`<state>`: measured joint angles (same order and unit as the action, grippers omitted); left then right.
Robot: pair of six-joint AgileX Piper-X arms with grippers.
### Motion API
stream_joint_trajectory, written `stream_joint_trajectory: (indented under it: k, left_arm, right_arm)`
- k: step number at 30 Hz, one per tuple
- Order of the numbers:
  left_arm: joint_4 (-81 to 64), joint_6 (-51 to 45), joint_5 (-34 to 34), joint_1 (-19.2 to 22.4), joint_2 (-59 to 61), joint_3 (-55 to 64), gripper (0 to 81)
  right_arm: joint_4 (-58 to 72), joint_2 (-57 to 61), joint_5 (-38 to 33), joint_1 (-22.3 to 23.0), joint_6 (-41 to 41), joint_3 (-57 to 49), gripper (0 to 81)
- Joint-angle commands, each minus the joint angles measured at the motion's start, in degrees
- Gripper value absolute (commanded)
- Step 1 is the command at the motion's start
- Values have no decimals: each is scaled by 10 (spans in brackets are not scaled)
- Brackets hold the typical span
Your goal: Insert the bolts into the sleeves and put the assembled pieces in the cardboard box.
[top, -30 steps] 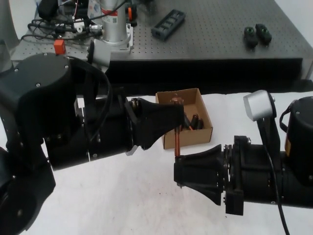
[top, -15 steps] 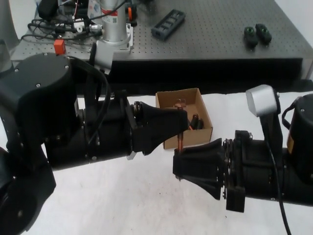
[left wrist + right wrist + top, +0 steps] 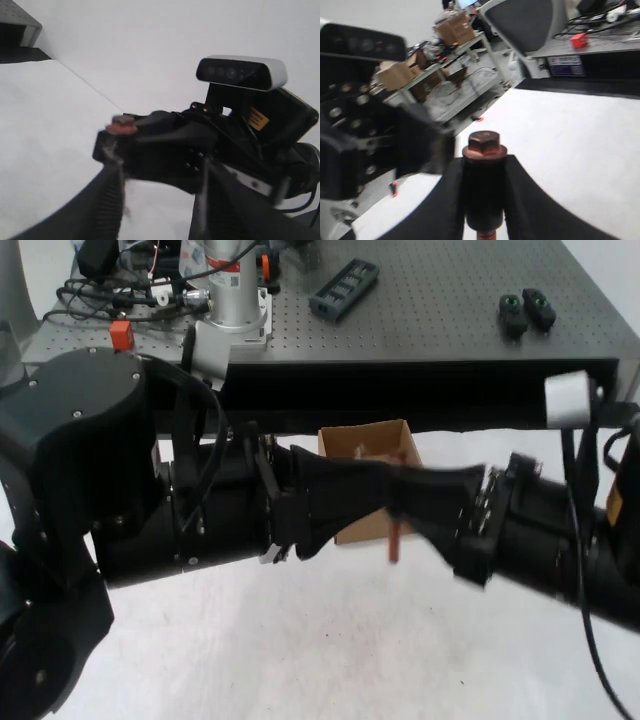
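Note:
My right gripper (image 3: pixel 484 172) is shut on a black sleeve (image 3: pixel 483 197) with a copper bolt (image 3: pixel 484 142) through it, head up. In the high view the right gripper (image 3: pixel 408 502) meets the tip of my left gripper (image 3: pixel 350 485) just in front of the cardboard box (image 3: pixel 362 432). The bolt's thread (image 3: pixel 395 542) hangs below them. In the left wrist view the left gripper (image 3: pixel 157 175) is open. Its ribbed fingers (image 3: pixel 107 200) stand on either side of the right gripper (image 3: pixel 120 145) and the bolt head (image 3: pixel 122 125). A copper piece (image 3: pixel 360 452) lies inside the box.
White cloth (image 3: pixel 300 640) covers the table in front. Behind the box runs a dark perforated bench (image 3: pixel 450 300) with a black tray (image 3: pixel 345 288), two small black parts (image 3: pixel 525 312), a silver post (image 3: pixel 235 290) and cables. Both bulky arms crowd the middle.
The right gripper has risen from low in front and swung up to the left gripper's tip, carrying the bolt and sleeve with it. The left arm has hardly moved.

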<state>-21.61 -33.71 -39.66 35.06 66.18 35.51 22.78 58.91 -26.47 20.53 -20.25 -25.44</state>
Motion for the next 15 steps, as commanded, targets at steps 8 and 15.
stream_joint_trajectory:
  k: [8,15]
  left_arm:
    - [124,50,152,0,-48,3,4]
    - [264,96,302,1,-150,-20,6]
  right_arm:
    - [-127,261,41,-102,102,-224,8]
    - [-260,450,86,-102,132,-425,8]
